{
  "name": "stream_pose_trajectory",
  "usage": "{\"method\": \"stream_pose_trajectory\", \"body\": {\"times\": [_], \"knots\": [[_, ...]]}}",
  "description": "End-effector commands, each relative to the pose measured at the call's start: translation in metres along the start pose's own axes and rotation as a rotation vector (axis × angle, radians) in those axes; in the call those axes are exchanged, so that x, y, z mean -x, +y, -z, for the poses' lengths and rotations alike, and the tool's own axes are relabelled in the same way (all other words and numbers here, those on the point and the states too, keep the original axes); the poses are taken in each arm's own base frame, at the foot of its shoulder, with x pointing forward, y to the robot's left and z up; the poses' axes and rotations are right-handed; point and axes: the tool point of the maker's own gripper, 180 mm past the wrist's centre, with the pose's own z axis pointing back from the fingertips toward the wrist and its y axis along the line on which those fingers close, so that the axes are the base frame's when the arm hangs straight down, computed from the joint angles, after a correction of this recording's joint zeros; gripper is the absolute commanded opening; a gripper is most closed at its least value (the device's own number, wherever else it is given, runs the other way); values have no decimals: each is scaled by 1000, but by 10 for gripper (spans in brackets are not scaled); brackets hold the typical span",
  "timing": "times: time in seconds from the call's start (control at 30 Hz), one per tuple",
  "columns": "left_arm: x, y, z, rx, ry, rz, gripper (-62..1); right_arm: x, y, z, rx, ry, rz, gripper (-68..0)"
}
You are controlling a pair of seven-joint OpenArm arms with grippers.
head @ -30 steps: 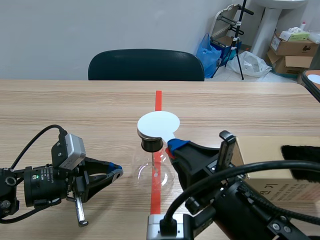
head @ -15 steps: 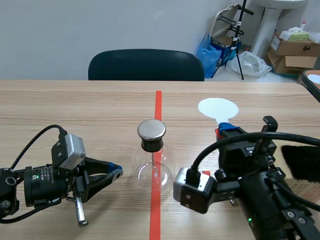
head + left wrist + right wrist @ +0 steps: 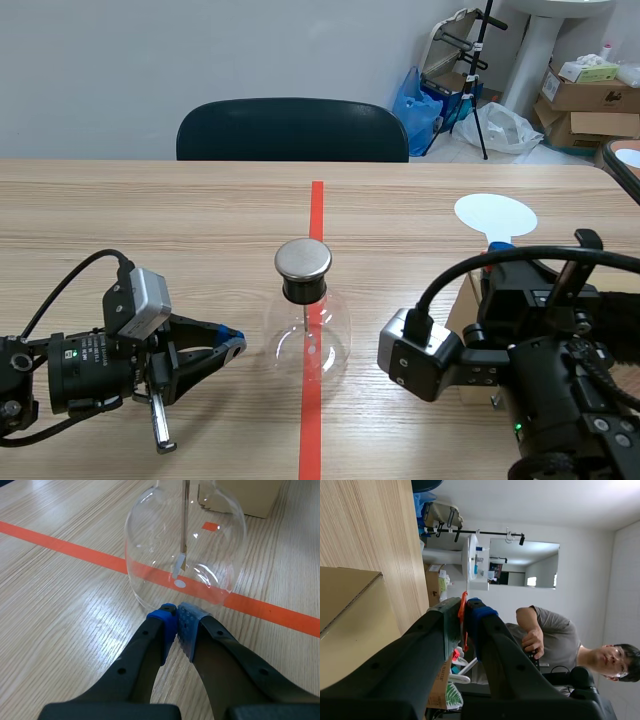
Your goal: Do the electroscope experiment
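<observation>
Saw a cardboard box (image 3: 468,305) on the table (image 3: 150,215) right of the flask (image 3: 308,338), mostly hidden behind the right arm. Noted a dark chair (image 3: 292,128) at the far edge, with more boxes (image 3: 585,95) and a blue bag (image 3: 415,105) on the floor beyond. Caught a person in a grey shirt (image 3: 555,640) in the right wrist view, past the fingers, well off the table.

Had the left arm lying low along the table, left gripper (image 3: 176,612) aimed at the flask's base. Read its fingers as closed on nothing, blue pads (image 3: 164,625) pressed together. Could not tell whether the tips touched the glass or stopped just short.

Had the right arm bulked up at near right, wrist turned upward. Read the right gripper (image 3: 497,248) as clamped on the thin orange handle (image 3: 464,596) of the paddle (image 3: 494,214). Held the paddle well apart from the flask, off to the right, white disc above the fingers and beyond the box.

Located the flask on the red tape line (image 3: 316,205) at table middle, upright, long axis vertical. Saw a round metal cap (image 3: 303,258) on a black stopper (image 3: 303,290) at its top, facing up. Spotted a thin rod (image 3: 185,525) hanging straight down inside the glass, small strip (image 3: 178,565) at its end. Read the paddle's long axis as running from the fingers up and away from the robot.
</observation>
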Motion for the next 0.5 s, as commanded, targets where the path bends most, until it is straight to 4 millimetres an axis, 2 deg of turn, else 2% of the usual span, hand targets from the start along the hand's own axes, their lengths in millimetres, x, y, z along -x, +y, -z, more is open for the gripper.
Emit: {"method": "stream_pose_trajectory", "body": {"times": [0.0,0.47], "knots": [[-10,3,1,-3,-39,1,-564,3,-5,3,23,0,-11,-658],[-10,3,-1,-1,-40,0,-564,3,-5,3,22,0,-11,-658]]}}
